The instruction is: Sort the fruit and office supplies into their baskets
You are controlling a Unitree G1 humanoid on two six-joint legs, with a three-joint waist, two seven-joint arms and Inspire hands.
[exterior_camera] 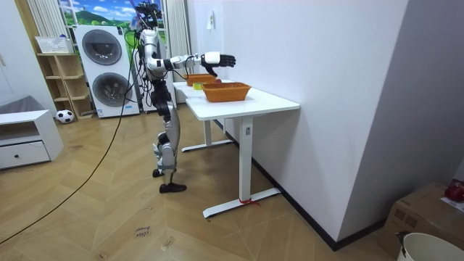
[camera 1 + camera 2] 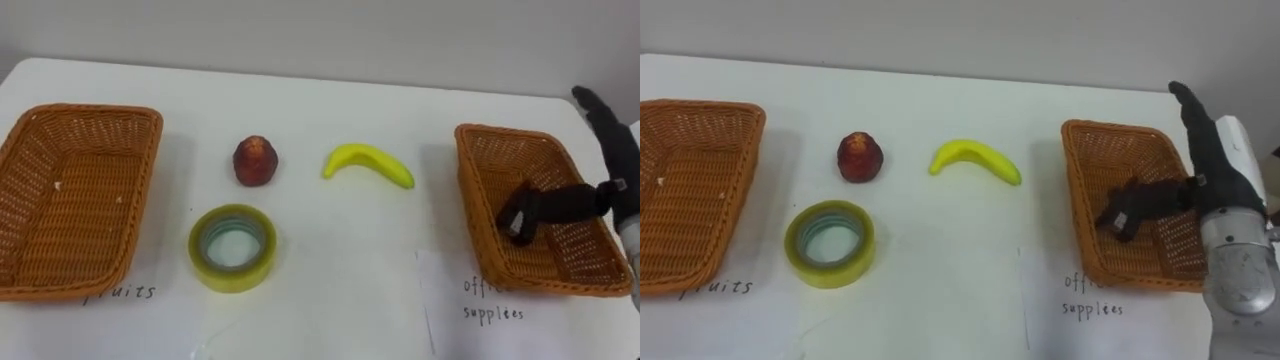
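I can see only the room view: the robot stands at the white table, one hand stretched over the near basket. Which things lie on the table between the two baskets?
Observer: Three: a banana, a red fruit and a roll of yellow tape, all lying on the table.
Operator: Is there fruit in the far basket?
Observer: No, the left basket holds no fruit.
Operator: Which thing lies nearest the hand?
Observer: The banana, just left of the right basket below the open right hand.
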